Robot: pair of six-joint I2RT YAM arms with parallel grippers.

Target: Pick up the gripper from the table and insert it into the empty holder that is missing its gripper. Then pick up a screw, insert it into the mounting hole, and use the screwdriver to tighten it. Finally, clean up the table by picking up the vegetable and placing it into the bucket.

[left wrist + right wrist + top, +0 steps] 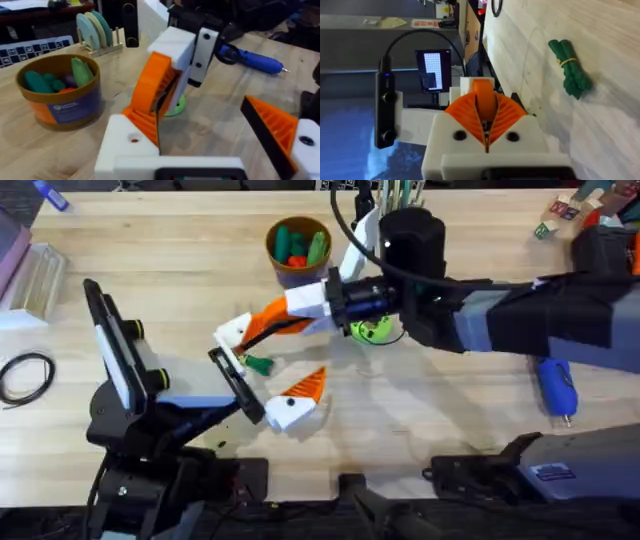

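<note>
Reaching across centre: right gripper (262, 327), jaws pinching orange gripper (484, 100) | left gripper (262, 376) agape, holder (232, 333) at 11 o'clock.

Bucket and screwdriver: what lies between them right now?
In the left wrist view, the right hand, shut on the orange gripper, stands between the bucket and the screwdriver, with a green disc on the table behind it.
</note>
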